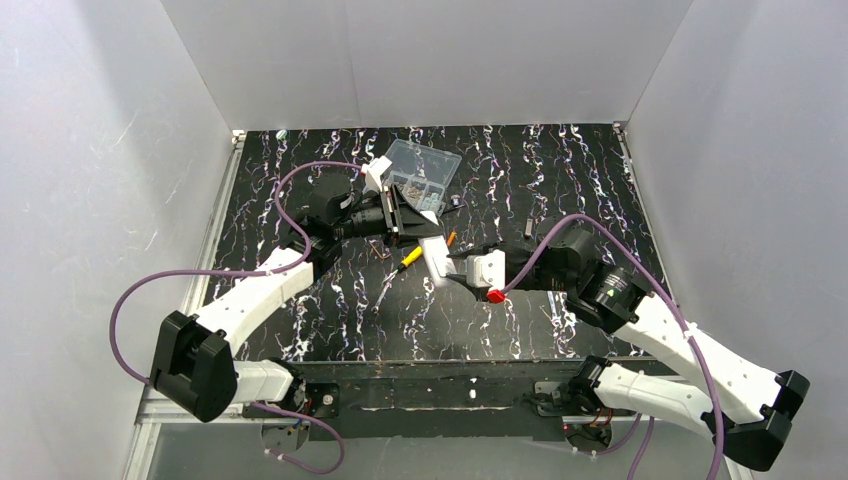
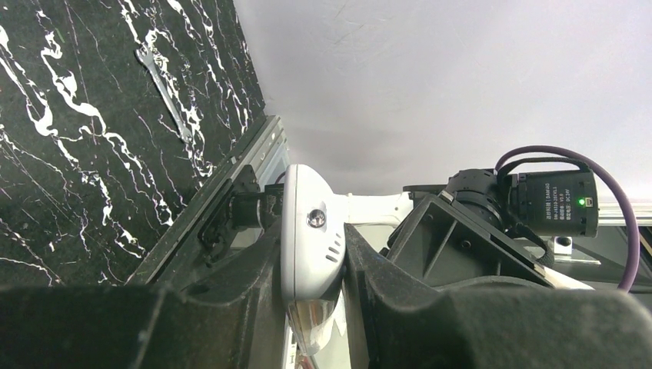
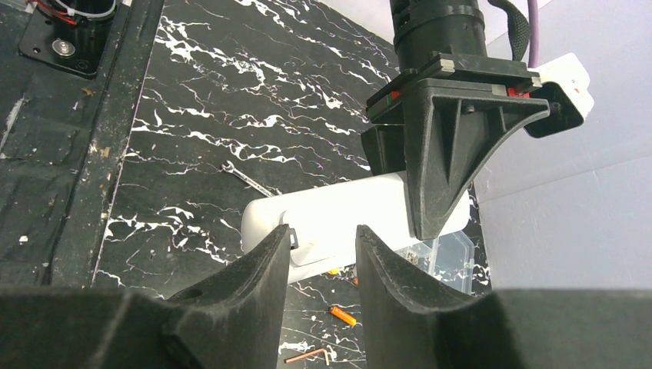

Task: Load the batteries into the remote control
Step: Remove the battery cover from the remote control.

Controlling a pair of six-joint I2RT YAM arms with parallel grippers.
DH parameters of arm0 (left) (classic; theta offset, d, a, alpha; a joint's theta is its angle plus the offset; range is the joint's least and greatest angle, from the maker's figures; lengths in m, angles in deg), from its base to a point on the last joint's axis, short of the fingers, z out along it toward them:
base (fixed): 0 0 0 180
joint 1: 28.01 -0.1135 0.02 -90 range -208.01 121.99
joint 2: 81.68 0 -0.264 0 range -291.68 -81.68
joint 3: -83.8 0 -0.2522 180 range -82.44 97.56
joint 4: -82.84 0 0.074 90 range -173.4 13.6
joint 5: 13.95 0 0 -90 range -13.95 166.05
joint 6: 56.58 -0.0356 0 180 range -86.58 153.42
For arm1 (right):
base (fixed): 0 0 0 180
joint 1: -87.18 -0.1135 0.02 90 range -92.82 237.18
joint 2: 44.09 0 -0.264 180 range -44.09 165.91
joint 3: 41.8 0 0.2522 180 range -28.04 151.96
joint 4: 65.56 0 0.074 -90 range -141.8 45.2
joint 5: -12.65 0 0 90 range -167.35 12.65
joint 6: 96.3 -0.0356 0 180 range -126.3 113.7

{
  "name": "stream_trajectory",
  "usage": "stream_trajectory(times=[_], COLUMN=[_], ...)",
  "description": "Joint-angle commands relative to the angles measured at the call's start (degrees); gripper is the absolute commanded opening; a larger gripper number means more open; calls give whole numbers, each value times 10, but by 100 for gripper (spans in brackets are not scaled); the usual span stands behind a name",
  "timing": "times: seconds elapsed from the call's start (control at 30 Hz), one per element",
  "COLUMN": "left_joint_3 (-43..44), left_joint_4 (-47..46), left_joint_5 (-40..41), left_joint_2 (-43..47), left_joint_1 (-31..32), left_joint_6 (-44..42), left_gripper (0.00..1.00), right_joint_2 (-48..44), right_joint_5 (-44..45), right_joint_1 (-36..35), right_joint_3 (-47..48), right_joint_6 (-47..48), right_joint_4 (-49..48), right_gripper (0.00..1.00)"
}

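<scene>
Left hand (image 2: 311, 265) clamped on remote (image 2: 306, 223), lifted off counter (image 1: 560, 180). Right hand (image 3: 323, 244): jaws apart, empty; remote just past its tips at 12 o'clock.

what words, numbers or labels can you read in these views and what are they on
White print on the label of the black motor of the other arm, left wrist view: several lines, too small to read.
On the remote control: no lettering shows.
No readable text anywhere else.
</scene>
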Motion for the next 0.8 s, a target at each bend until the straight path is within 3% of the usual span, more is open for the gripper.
stream_trajectory(times=[0.0,0.4,0.53,0.77], left_joint_3=[13,10,7,4], left_joint_4=[-17,-26,-31,-43], left_joint_5=[-53,-48,-45,-37], left_joint_2=[6,1,-3,-8], left_joint_1=[4,4,4,4], left_joint_6=[-3,7,12,19], left_gripper=[0,0,0,0], right_joint_2=[-4,-10,-19,-29], right_joint_5=[31,16,-1,-16], right_joint_1=[3,3,3,3], right_joint_3=[0,-2,-2,-8], right_joint_6=[2,15,7,-14], right_joint_4=[-54,-17,-4,0], right_gripper=[44,48,56,57])
